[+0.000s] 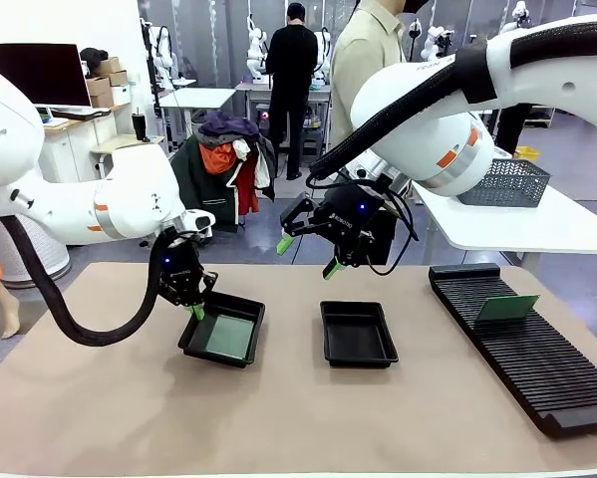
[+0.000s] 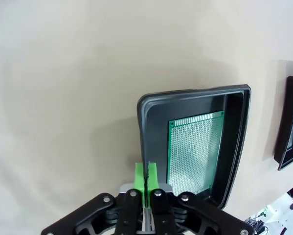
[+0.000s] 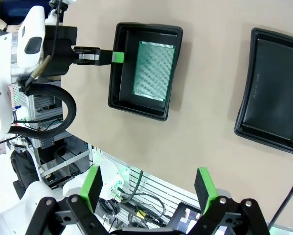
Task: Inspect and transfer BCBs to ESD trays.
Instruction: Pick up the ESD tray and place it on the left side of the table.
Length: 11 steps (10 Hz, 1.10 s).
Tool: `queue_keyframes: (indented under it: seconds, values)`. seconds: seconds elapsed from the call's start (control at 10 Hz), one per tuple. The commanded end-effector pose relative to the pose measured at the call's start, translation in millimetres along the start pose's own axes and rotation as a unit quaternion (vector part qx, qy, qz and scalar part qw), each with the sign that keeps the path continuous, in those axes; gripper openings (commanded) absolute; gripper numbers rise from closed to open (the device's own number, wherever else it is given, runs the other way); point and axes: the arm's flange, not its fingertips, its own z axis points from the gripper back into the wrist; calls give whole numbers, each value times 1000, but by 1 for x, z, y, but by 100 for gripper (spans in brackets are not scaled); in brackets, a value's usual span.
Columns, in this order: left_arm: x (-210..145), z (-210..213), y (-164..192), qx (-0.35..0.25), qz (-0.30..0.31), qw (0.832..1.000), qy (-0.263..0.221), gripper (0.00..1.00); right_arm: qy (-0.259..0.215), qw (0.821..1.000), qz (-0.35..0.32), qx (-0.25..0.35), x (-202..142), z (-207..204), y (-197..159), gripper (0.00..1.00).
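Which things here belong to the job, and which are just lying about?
Job: left tray, gripped at its rim by the left gripper; board inside it; empty middle tray; second board in the rack; open right gripper.
Lying about: mesh basket, monitor.

Front view faces across table [image 1: 99, 418] — both wrist views overlook one tray [image 3: 121, 63].

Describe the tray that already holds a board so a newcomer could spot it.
Two black ESD trays lie on the tan mat. Take the left tray, its rim pinched by the left gripper. Only it holds a green BCB; the right tray is empty.
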Motion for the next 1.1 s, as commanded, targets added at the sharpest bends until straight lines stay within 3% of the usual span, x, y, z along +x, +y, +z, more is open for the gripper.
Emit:
queue_keyframes:
  seconds: [0.0,0.3,1.0]
  values:
    - [-11,-4,35,-69,-6,997,-19,3,-3,1000,-8,-14,3,0,2,100]
    - [-23,0,91,-115,0,993,-36,3,-3,1000,-8,-14,3,0,2,100]
    - [-41,29,236,-119,26,992,-46,3,-3,1000,-8,-14,3,0,2,100]
